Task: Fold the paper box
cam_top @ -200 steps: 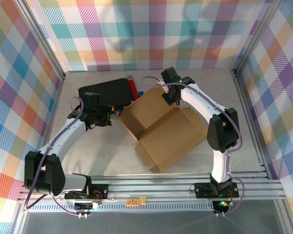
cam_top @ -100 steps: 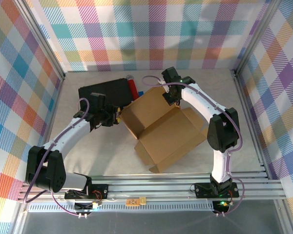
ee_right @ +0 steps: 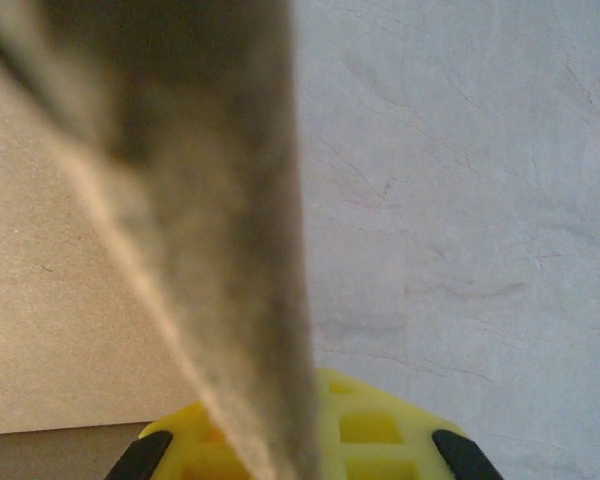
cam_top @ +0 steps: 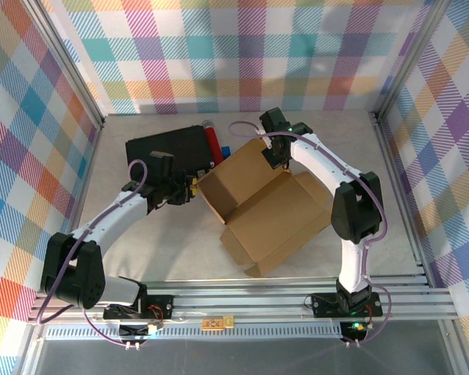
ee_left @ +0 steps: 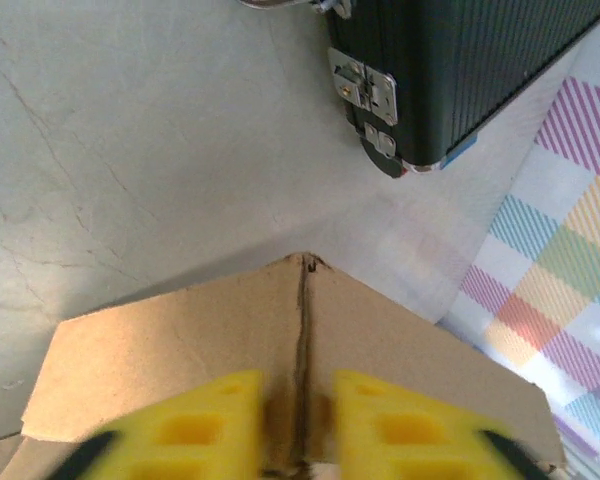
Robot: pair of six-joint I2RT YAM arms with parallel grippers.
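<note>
- Top external: the paper box (cam_top: 258, 211) lies half-formed near the table's (cam_top: 172, 250) middle, walls partly raised. The left gripper (cam_top: 189, 187) meets its corner at 9 o'clock; the right gripper (cam_top: 275, 155) sits on the raised flap at 12 o'clock. A black case (cam_top: 168, 144) with a red cylinder (cam_top: 212, 141) lies just beside the box at 10 o'clock. Bare table is open from 6 to 8 o'clock.
- Left wrist: the left gripper (ee_left: 300, 425) straddles a creased corner of the paper box (ee_left: 160, 350), one yellow finger (ee_left: 215, 425) on each side. I cannot tell whether it pinches. The case (ee_left: 460, 70) stands apart at 1 o'clock, with bare table (ee_left: 130, 150) at 11 o'clock.
- Right wrist: the right gripper (ee_right: 305, 435) is clenched on an edge-on flap (ee_right: 230, 200) of the box (ee_right: 70, 300). Bare table (ee_right: 460, 200) fills 3 o'clock.
</note>
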